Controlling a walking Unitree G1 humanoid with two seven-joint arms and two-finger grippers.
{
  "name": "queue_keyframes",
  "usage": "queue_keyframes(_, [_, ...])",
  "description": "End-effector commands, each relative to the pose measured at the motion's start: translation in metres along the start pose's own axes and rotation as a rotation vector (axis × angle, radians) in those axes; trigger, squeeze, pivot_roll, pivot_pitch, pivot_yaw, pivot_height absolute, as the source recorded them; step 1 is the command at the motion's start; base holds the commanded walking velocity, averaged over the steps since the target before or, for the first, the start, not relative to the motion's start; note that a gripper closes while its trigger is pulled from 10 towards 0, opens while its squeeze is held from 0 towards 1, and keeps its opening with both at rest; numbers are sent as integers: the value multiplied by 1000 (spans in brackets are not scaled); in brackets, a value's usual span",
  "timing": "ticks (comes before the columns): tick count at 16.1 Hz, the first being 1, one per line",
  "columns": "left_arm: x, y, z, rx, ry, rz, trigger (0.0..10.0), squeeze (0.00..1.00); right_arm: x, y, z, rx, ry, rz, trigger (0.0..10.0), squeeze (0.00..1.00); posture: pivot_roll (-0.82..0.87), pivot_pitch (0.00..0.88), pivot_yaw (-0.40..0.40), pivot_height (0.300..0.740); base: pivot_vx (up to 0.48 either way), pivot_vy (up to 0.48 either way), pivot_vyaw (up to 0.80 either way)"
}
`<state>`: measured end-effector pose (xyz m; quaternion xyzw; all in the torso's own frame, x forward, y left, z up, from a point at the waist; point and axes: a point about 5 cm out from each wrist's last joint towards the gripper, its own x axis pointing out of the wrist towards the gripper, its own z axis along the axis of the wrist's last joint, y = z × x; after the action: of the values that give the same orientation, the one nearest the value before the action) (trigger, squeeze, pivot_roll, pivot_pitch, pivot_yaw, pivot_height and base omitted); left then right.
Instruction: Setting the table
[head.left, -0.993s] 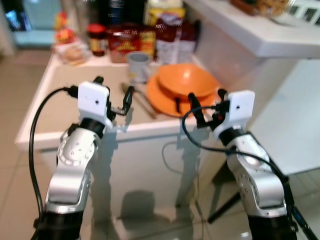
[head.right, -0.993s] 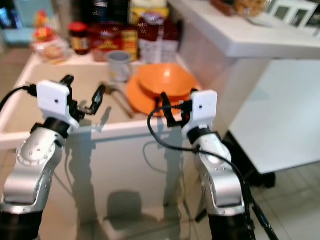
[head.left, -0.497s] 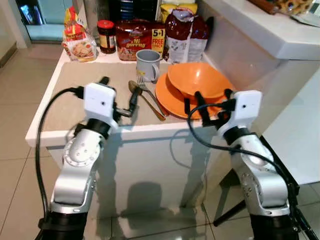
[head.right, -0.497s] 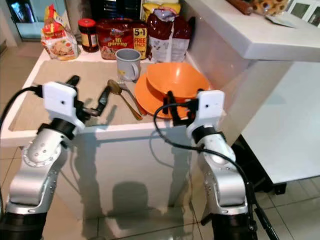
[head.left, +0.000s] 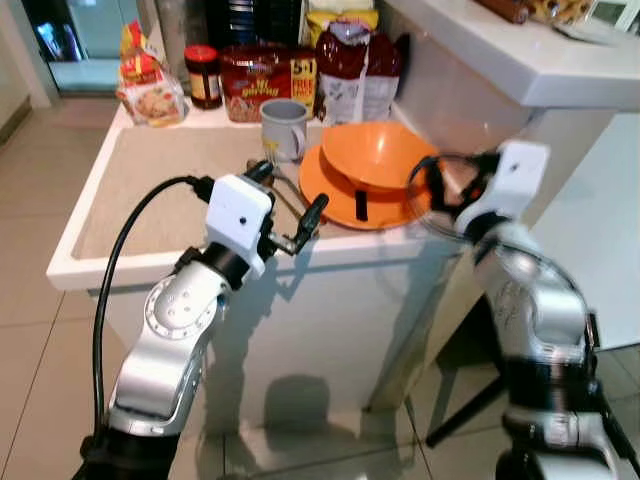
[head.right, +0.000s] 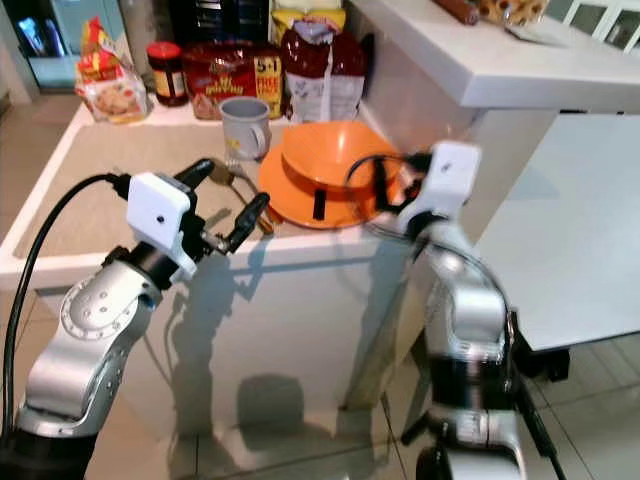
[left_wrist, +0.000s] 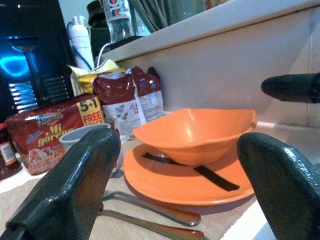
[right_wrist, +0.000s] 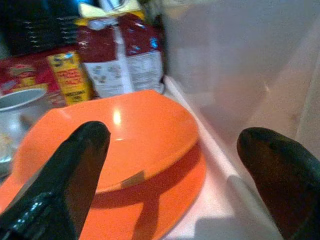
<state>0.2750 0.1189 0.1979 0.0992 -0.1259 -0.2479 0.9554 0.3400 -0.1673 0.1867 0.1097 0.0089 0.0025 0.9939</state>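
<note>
- I am looking down at a white table (head.left: 70, 268) with a beige mat (head.left: 150, 180); its front edge is running just under my left gripper (head.left: 288, 205).
- The left gripper is hanging over that front edge with its fingers spread wide and holding nothing.
- A spoon (left_wrist: 150, 227) and a fork (left_wrist: 155, 212) are lying side by side on the mat, between the left gripper and the plate (head.left: 330, 205).
- The orange bowl (head.left: 380, 155) is sitting on the orange plate near the table's right edge, with the plate's rim close to the front edge.
- My right gripper (head.left: 445, 185) is hovering at the bowl's right side, close to the white wall (right_wrist: 235, 65); its fingers are wide open and empty, and room there is tight.
- A grey mug (head.left: 283, 128) is standing just behind the plate, and food packets (head.left: 265, 82) and a jar (head.left: 203, 75) are lining the back edge.
- The left half of the mat is lying bare.
</note>
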Motion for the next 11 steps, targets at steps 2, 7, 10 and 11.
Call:
queue_keyframes(2, [4,-5,6,13,-15,-52,10000,0,12,-9,-1,62,63,-72,10000,1000,93,0,-71,740,0,0,0])
queue_keyframes(7, [3,-13,9,8,-12,-128,10000,0,29,-11,-5,125,112,-126,10000,0,98,0,-67,740,0,0,0])
queue_keyframes(10, [3,-14,10,20,-10,-155,10000,0,41,-11,-12,198,171,-154,10000,0,106,0,-70,740,0,0,0])
queue_keyframes(11, [3,-14,10,21,-10,-155,10000,0,44,-10,-12,217,180,-152,10000,0,107,0,-71,740,0,0,0])
